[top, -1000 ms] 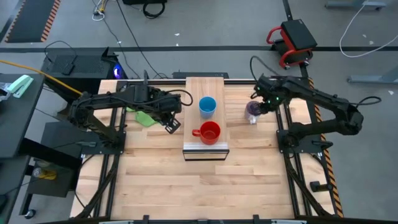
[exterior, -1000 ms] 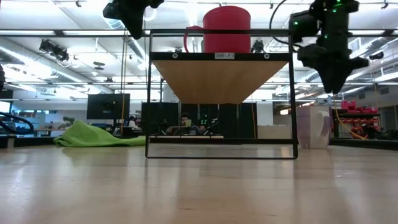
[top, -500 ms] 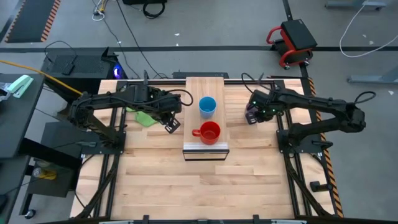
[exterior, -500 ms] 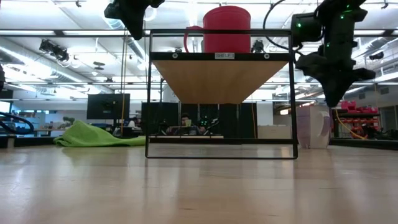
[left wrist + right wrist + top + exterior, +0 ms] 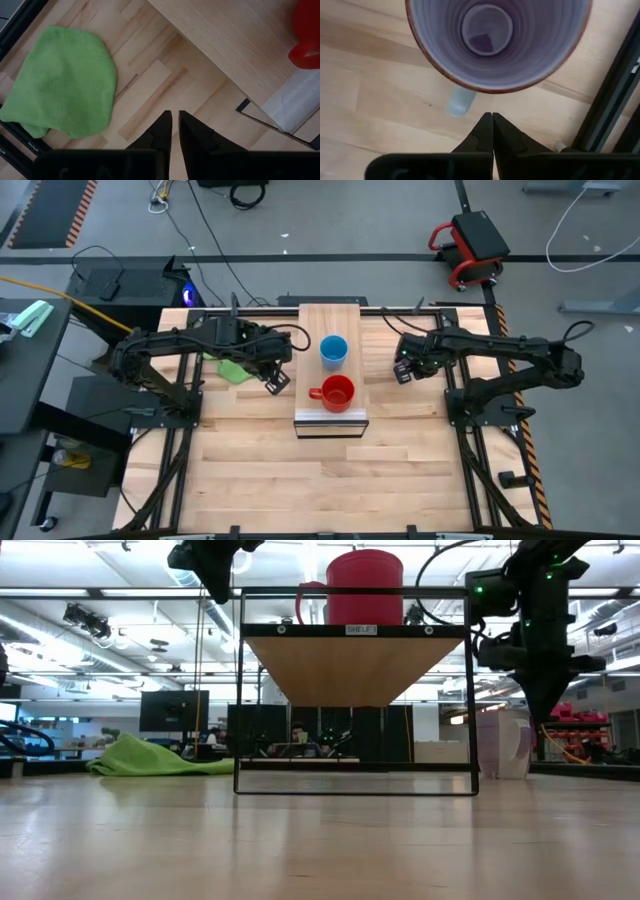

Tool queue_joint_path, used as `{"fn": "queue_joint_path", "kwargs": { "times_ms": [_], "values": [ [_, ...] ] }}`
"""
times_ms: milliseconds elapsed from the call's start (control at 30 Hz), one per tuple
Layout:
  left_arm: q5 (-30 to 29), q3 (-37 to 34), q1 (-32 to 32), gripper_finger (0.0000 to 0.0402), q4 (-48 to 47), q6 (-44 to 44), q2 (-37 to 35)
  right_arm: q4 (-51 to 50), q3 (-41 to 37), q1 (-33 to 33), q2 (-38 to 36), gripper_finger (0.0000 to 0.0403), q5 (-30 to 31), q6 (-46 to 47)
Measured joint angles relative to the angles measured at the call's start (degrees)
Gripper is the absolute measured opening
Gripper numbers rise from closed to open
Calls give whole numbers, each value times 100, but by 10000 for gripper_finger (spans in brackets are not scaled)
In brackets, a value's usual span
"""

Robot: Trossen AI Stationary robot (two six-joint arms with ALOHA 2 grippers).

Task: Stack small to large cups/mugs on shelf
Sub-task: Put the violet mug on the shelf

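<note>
Right gripper (image 5: 402,370) hangs over tabletop (image 5: 400,470) on the shelf's right side, fingers (image 5: 487,131) pressed together w/ no gap, holding nothing. Purple-grey mug (image 5: 497,42) sits directly below/ahead of its tips in the wrist view: upright, mouth facing the cam, pale handle (image 5: 458,102) pointing toward the fingertips. In the low view the gripper (image 5: 545,712) points down, above and a bit to the side of the mug (image 5: 503,743), not touching it.

Left gripper (image 5: 277,381) waits on the other side of the shelf (image 5: 331,418), fingers (image 5: 161,131) nearly together w/ only a thin slit, empty. Green cloth (image 5: 60,85) lies on the table beyond it, away from the shelf.

Red mug (image 5: 337,392) stands on the shelf near its metal front edge, handle toward the left gripper, just beside it. Blue cup (image 5: 333,350) stands farther back on the shelf, apart from the red mug, between the two grippers. Neither gripper touches a shelf item.
</note>
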Motion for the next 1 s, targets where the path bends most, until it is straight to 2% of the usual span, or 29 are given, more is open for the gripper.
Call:
{"fn": "queue_joint_path", "kwargs": {
  "times_ms": [400,1000],
  "values": [
    [-20,0,-2,37,0,-7,0,704,0,371,626,4,4,152],
    [-126,0,-2,37,5,-59,0,2111,0,109,835,3,4,222]
  ]
}}
